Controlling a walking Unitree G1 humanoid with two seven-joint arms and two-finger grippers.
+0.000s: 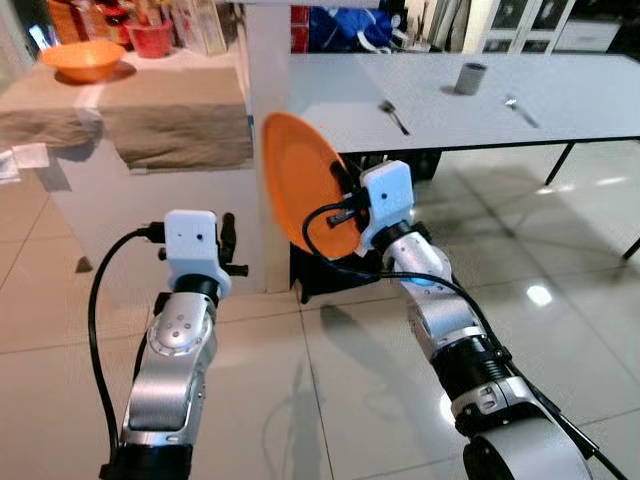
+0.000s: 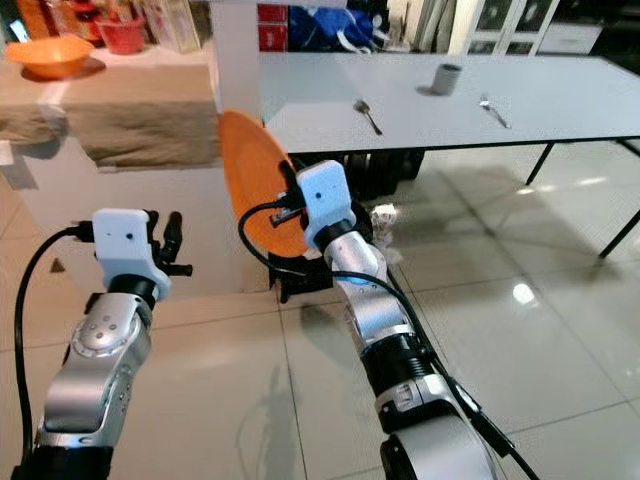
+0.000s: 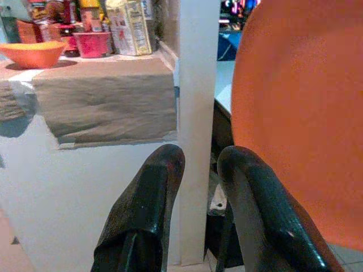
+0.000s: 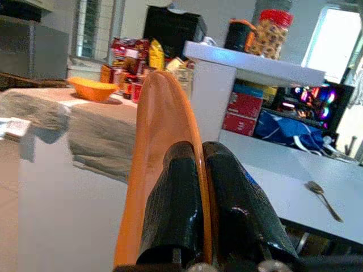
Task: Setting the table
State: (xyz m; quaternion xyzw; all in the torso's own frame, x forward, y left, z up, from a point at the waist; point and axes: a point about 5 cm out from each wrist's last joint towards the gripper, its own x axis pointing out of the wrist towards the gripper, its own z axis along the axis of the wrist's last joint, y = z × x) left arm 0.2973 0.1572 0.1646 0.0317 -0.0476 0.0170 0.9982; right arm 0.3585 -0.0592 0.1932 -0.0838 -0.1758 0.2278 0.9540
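An orange plate (image 1: 298,178) stands on edge in the air in front of the white pillar (image 1: 266,70). My right gripper (image 4: 199,148) is shut on its rim, one finger on each face. Beyond it stretches the grey table (image 1: 560,110), which carries a spoon (image 1: 393,115), a grey cup (image 1: 470,78) and another utensil (image 1: 521,110). My left gripper (image 1: 228,238) hovers lower left of the plate. In the left wrist view its fingers (image 3: 148,204) stand a little apart with nothing between them, and the plate (image 3: 295,113) is close beside them.
A white counter with a beige cloth (image 1: 150,115) stands at the left. It holds an orange bowl (image 1: 82,58), a red tub (image 1: 150,38) and food packets. Black table legs (image 1: 558,165) and shiny floor tiles (image 1: 560,300) lie to the right.
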